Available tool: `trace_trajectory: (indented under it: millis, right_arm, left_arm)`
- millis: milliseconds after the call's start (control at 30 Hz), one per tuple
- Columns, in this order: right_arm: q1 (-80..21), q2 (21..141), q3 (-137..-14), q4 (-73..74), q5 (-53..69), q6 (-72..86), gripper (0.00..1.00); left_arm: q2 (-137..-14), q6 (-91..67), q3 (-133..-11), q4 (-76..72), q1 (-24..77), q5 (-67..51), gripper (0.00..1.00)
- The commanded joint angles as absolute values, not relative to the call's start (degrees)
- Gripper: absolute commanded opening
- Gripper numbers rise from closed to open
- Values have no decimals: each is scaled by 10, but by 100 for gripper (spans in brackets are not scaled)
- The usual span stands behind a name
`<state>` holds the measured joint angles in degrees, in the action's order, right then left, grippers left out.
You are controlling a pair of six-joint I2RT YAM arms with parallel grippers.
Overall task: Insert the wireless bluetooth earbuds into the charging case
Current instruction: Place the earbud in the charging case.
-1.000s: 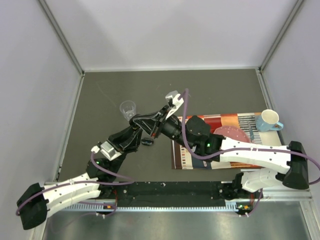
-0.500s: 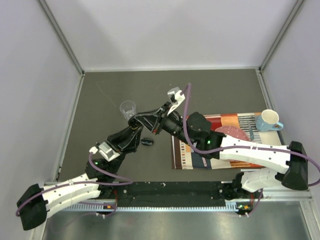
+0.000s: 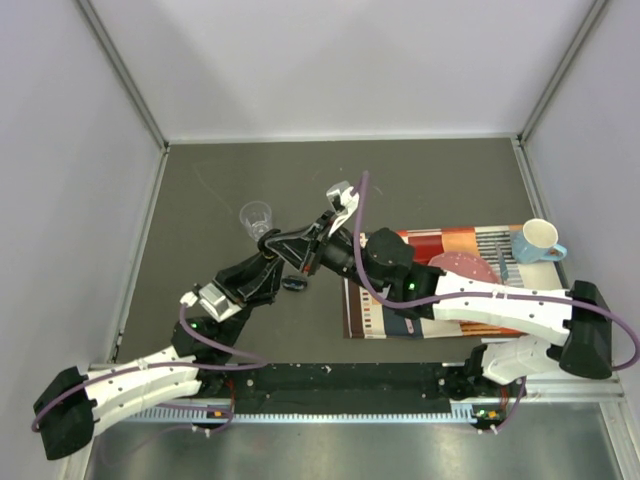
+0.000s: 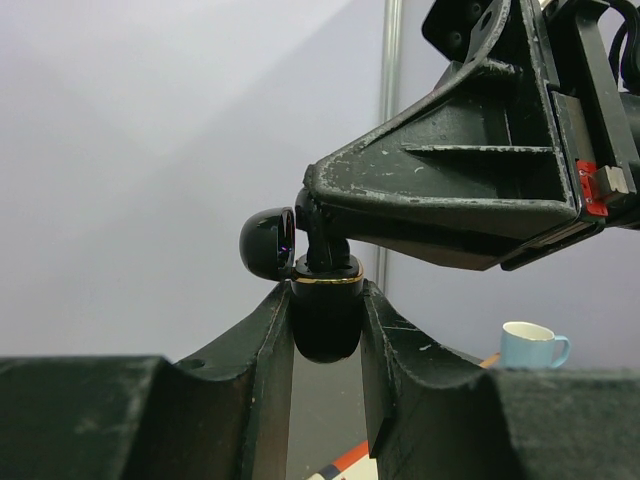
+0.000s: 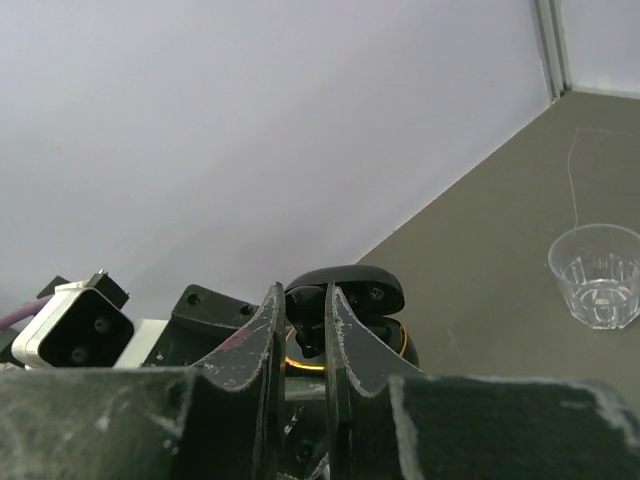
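Glossy black rounded charging case with a gold rim, domed lid swung open to one side, held upright off the dark grey table. Tiny black earbud right at the case's open mouth; seated or not, impossible to tell. Clear plastic cup upright on the table, well apart.

Left arm stretched forward, left gripper clamped on the case's sides. Right arm reaching across from the right, right gripper roughly level over the case, fingers pinched nearly together on the earbud.

Second small black bud-shaped piece lying on the table just below both grippers. Blue-and-white mug on the striped mat.
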<state>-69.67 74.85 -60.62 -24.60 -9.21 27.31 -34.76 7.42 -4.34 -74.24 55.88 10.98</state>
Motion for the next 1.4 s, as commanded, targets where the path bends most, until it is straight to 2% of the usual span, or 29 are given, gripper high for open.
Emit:
trace_trajectory:
  millis: [0,367,700,1133,1300,1367]
  right_arm:
    - [-694,761,-606,-266,-93,276,0]
    - [-694,770,-604,-260,-89,277,0]
    - [-707,737,-581,-196,-173,230,1]
    - [-706,744,-622,-163,-182,228,31]
    - [-706,744,-633,-164,-185,228,36]
    - [-706,741,-642,-159,-185,228,44]
  left_arm:
    - [-345,68,-64,-863,558,99,0]
    - [-345,70,-61,-872,558,105,0]
    - [-333,81,-63,-874,558,105,0]
    - [-325,82,-62,-868,558,98,0]
    - [-326,80,-62,-866,558,98,0]
    - [-326,81,-62,-862,558,97,0]
